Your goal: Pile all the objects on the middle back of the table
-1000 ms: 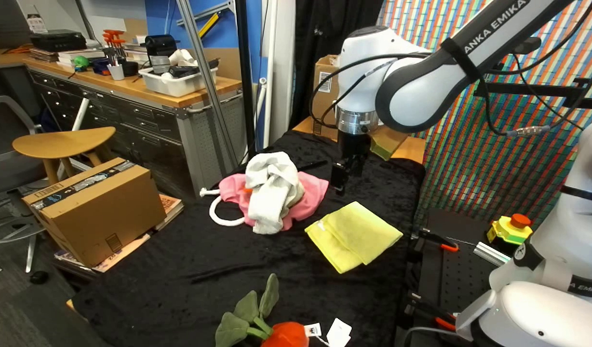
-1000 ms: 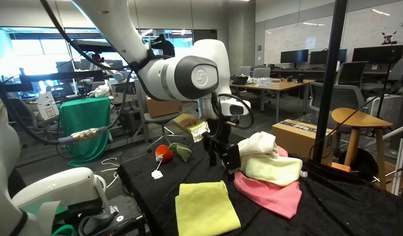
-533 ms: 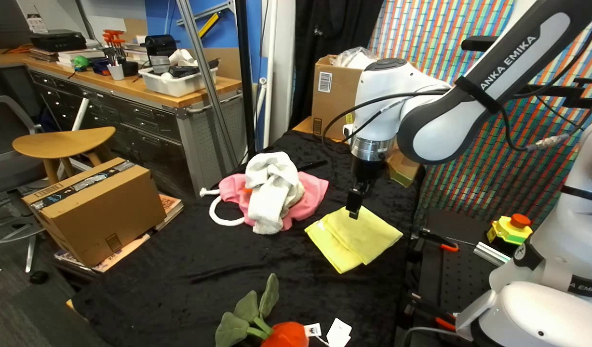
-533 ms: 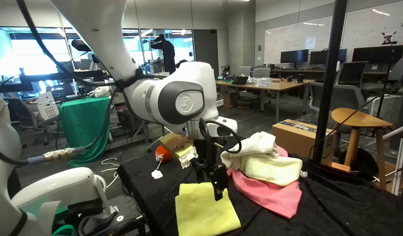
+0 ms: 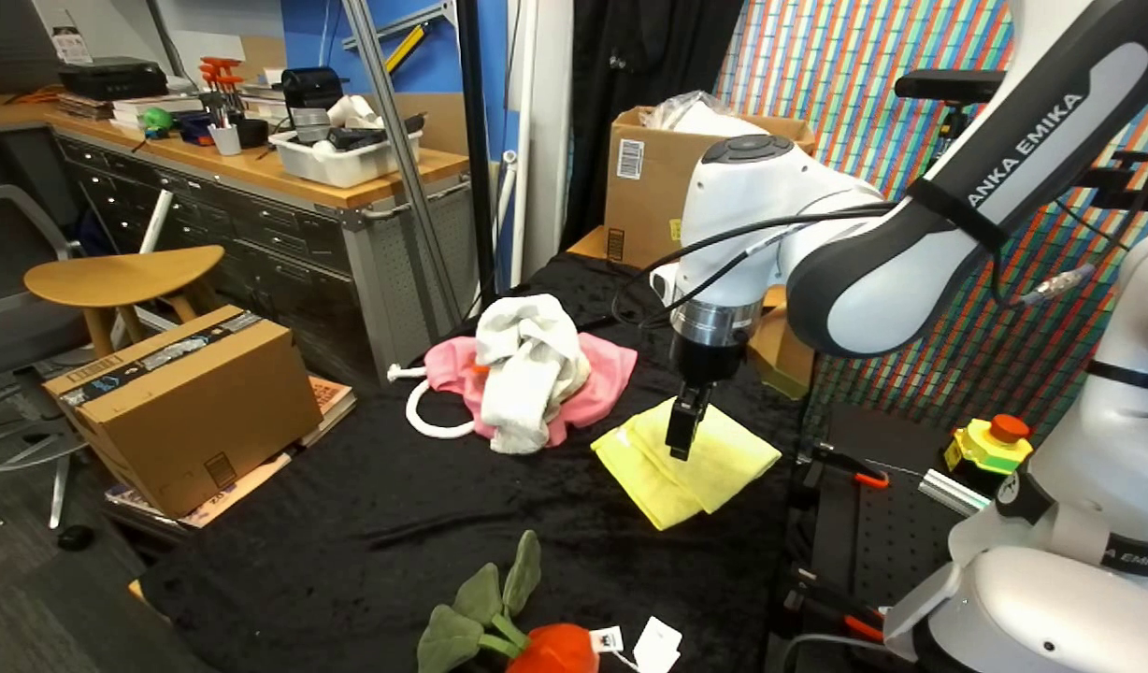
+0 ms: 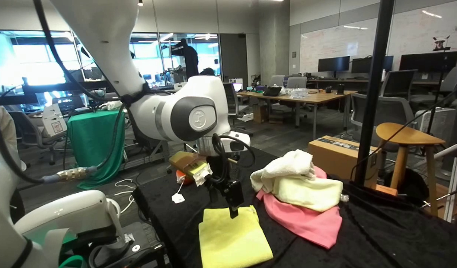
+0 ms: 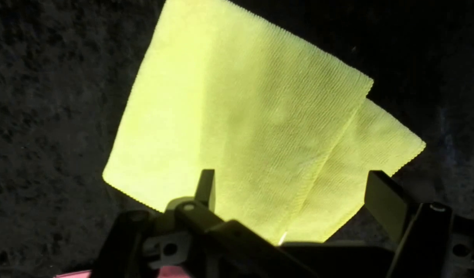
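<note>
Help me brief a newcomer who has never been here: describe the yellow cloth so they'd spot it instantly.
Find the black-draped table, then the heap of pink and white cloths on it. Beside that heap, towards the robot's base, lies a folded cloth. Unlike those crumpled ones, it lies flat, by itself, and is bright yellow.

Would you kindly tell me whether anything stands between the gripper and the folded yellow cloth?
Nothing visible does: in the wrist view, the open gripper faces the folded yellow cloth with no object in between, and the pink cloth lies off to one side.
</note>
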Available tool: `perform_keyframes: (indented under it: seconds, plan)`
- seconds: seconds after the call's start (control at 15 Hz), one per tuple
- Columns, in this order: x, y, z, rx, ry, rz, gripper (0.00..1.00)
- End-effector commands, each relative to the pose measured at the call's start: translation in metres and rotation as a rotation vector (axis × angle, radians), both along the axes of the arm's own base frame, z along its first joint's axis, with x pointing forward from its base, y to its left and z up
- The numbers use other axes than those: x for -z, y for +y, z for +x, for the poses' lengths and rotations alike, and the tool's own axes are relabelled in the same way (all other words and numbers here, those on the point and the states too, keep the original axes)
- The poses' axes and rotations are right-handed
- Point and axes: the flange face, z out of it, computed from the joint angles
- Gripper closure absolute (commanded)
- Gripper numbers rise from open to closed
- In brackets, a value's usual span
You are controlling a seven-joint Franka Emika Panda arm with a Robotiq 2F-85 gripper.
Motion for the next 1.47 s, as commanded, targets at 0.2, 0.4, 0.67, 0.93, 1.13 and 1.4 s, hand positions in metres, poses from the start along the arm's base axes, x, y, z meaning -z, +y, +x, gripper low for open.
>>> perform_keyframes:
  seconds: [0.2, 0.4, 0.67, 0.93, 1.13, 1.4]
  plan:
    - [0.021, 0.022, -0.006, -0.019, -0.01, -0.016, 0.0]
    - [0.03, 0.026, -0.006, -0.016, -0.004, -0.02, 0.0]
    - [0.036, 0.032, -0.006, -0.015, 0.007, -0.022, 0.0]
    - [0.038, 0.037, -0.005, -0.013, 0.009, -0.022, 0.0]
    - [0.04, 0.037, -0.003, -0.012, 0.009, -0.027, 0.0]
    - [0.042, 0.036, 0.001, -0.008, 0.011, -0.029, 0.0]
